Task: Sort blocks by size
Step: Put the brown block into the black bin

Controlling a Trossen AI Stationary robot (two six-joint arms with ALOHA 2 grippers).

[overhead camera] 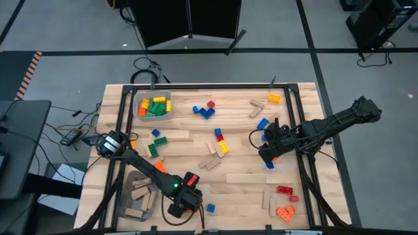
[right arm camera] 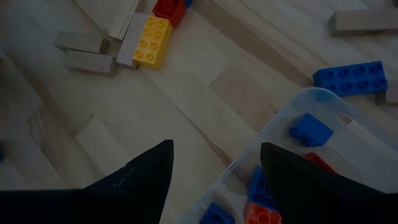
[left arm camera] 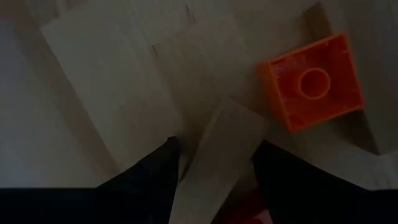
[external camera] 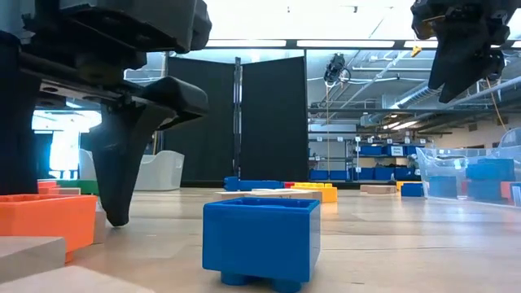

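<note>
Blocks lie scattered over the wooden counter (overhead camera: 241,186). From above, a clear bin (overhead camera: 153,106) at the far left holds green, yellow and orange bricks. Loose blue bricks (overhead camera: 204,109) sit near the far middle, a red, blue and yellow cluster (overhead camera: 221,141) lies at the centre, and tan wooden pieces (overhead camera: 210,160) lie just beside it. Red and orange bricks (overhead camera: 285,203) are grouped at the near right corner. The left hand (overhead camera: 185,203) is low at the near edge, beside a grey bin (overhead camera: 135,205) with wooden pieces. The right hand (overhead camera: 270,151) hangs over the right side of the counter, with blue bricks around it.

At counter height, a small blue brick (external camera: 260,238) stands alone in front. An orange brick (external camera: 47,221) sits at the left, next to a dark finger (external camera: 122,175) touching down on the counter. The other arm's hand (external camera: 464,45) hangs high at the upper right, above a clear bin with blue pieces (external camera: 476,179).

The left wrist camera shows the left hand's fingers (left arm camera: 149,180) apart, one on each side of a tan wooden piece (left arm camera: 217,155); whether they press on it I cannot tell. An upturned orange brick (left arm camera: 314,81) lies close by.

The right wrist camera shows the right hand's fingers (right arm camera: 140,177) spread and holding nothing, above bare counter at the rim of a clear bin (right arm camera: 292,118) with blue and red bricks. A yellow brick (right arm camera: 151,41) and wooden pieces (right arm camera: 87,53) lie farther off.
</note>
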